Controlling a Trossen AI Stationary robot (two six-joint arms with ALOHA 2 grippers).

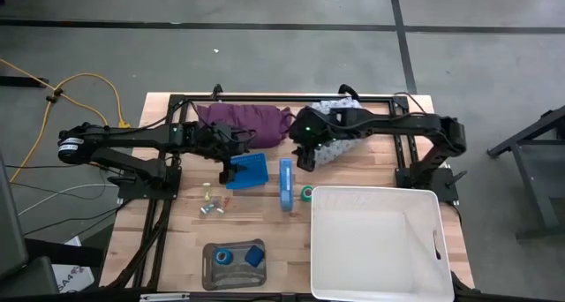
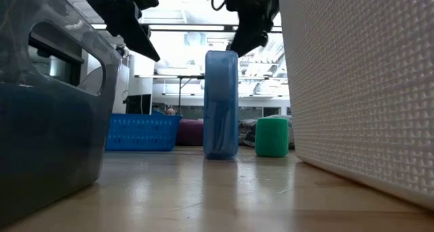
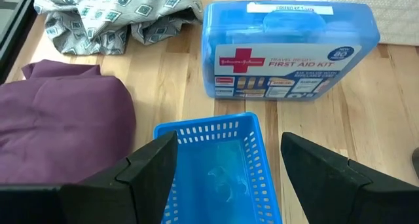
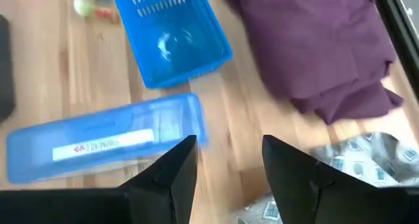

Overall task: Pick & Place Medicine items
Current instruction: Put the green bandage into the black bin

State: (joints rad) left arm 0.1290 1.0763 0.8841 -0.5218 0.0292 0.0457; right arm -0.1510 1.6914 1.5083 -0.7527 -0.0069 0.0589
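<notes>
The bench is a light wooden slat table (image 1: 362, 165) on a grey concrete floor with dark seam lines; a yellow cable (image 1: 97, 90) runs across the floor off the table's left side.

My left gripper (image 1: 228, 171) hangs over the left edge of the small blue basket (image 1: 250, 171). Its fingers (image 3: 154, 165) stand apart with nothing between them; through the gap the left wrist view shows the basket's floor. My right gripper (image 1: 306, 161) hovers at the table's middle, just beyond the first aid kit (image 1: 286, 184), which stands on its narrow edge. Its fingers (image 4: 177, 168) are parted too and hold nothing.

Medicine items: the green roll (image 1: 306, 193) stands just right of the kit, touching nothing I can make out. The tiny pale vial-like pieces (image 1: 210, 203) lie scattered on the wood in front of the basket. The blue roll (image 1: 224, 256) and the small blue block (image 1: 254, 256) sit in a clear grey tray (image 1: 210, 275) at the near edge.

A white bin (image 1: 375, 245) fills the near right corner. A purple cloth (image 1: 247, 121) and a patterned grey cloth (image 1: 340, 130) lie at the far side.

The low view looks into a bright hall with ceiling lights (image 2: 183, 28) behind the table.
</notes>
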